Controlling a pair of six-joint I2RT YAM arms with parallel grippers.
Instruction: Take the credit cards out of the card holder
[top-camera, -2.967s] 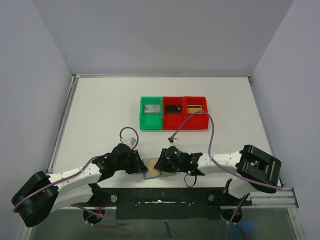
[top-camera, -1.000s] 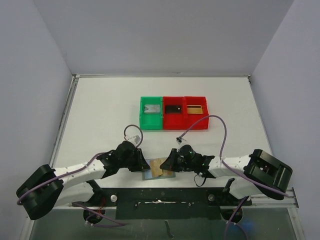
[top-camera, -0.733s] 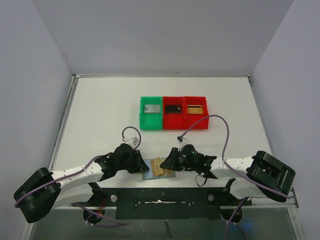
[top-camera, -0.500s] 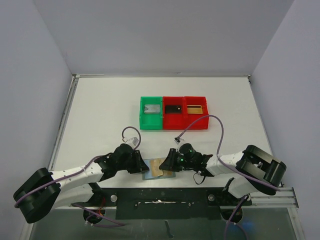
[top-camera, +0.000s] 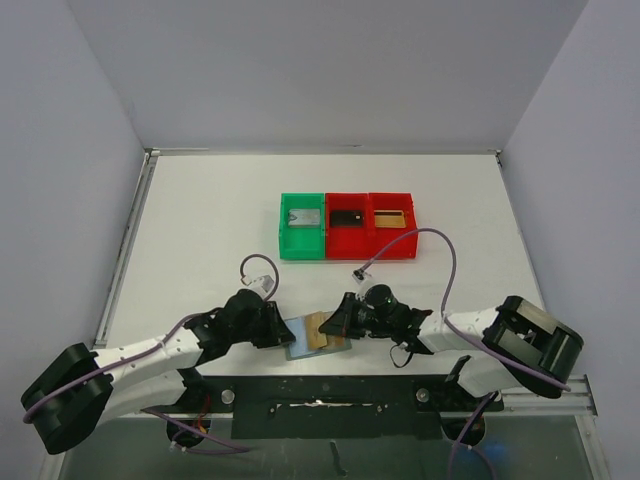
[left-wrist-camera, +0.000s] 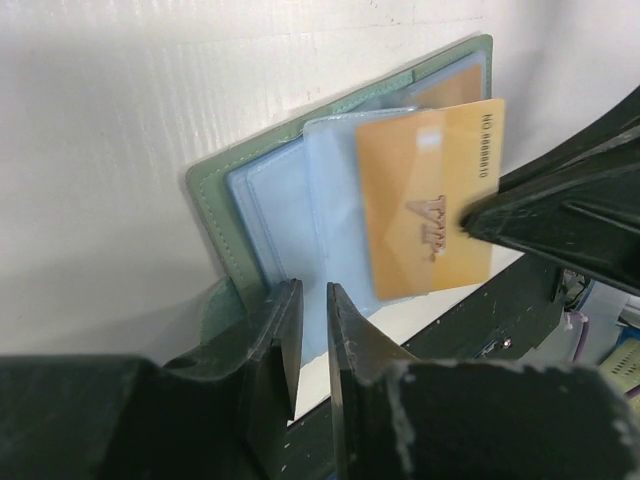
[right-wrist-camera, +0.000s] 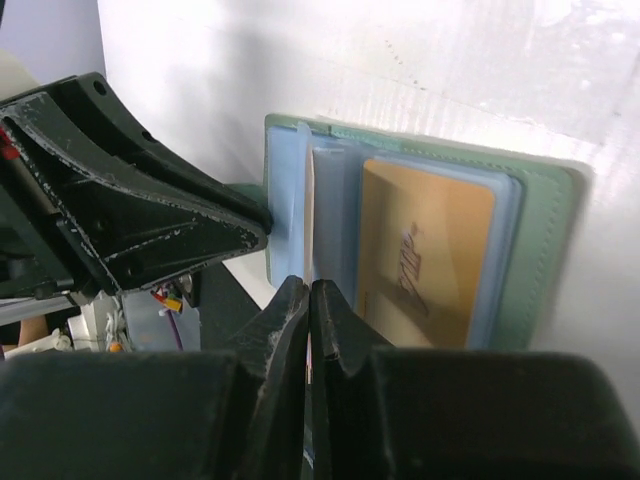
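Your right gripper (right-wrist-camera: 308, 292) is pinched tight on a gold card (left-wrist-camera: 430, 212). From its own wrist you see that card only edge-on, a thin pale line running ahead from the fingertips. The card's far end overlaps the clear sleeves of the holder (left-wrist-camera: 212, 190), which lies open and flat on the table (top-camera: 200, 230), directly under and ahead of the fingers. How much of the card is in its sleeve can't be told. Opposite, your left gripper (left-wrist-camera: 312, 318) is narrow, with its jaws slightly parted over the holder's near edge by the strap tab, apparently pinning it. Judged progress: the first card is gripped and partly out but not yet clear, and it wants drawing off and setting down. A second card (right-wrist-camera: 425, 255) sits fully in a sleeve to the right of the right fingers, so at least one more pull is left. Hard to make out: more cards could be hidden under the stacked sleeves. Well beyond both grippers, a green bin (top-camera: 302, 247) and two red bins (top-camera: 392, 248) hold small flat things. The far-right one looks tan and might be a card, but it is too small to say. Overhead, the wrists hide both sets of fingertips.
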